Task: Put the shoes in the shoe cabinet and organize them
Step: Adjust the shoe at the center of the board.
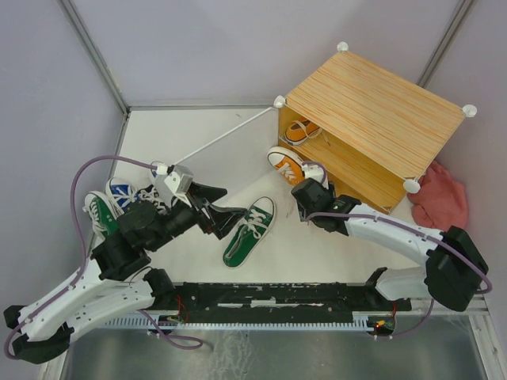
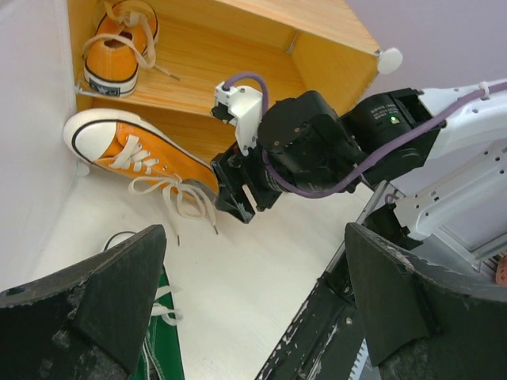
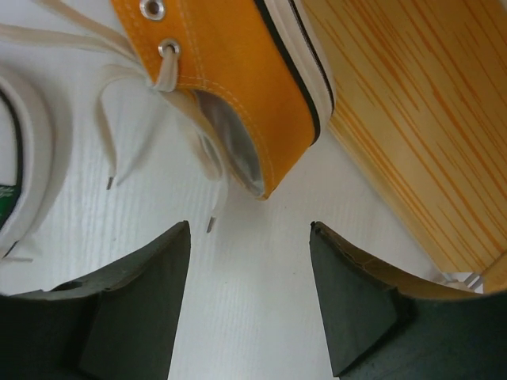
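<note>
Far right corner of desk (image 1: 198,261): shoe cabinet (image 1: 372,119), one orange shoe (image 1: 299,131) inside; second orange shoe (image 1: 285,162) lies just before it. The right claw (image 3: 249,229) gapes behind that heel, not touching; the left claw (image 1: 235,201) has fingers spread wide over mid-desk, beside green shoe (image 1: 249,231).

One shoe (image 1: 299,131) sits in the shoe cabinet (image 1: 372,119); a second shoe (image 1: 287,162) lies on the counter (image 1: 182,134) before its opening.
</note>
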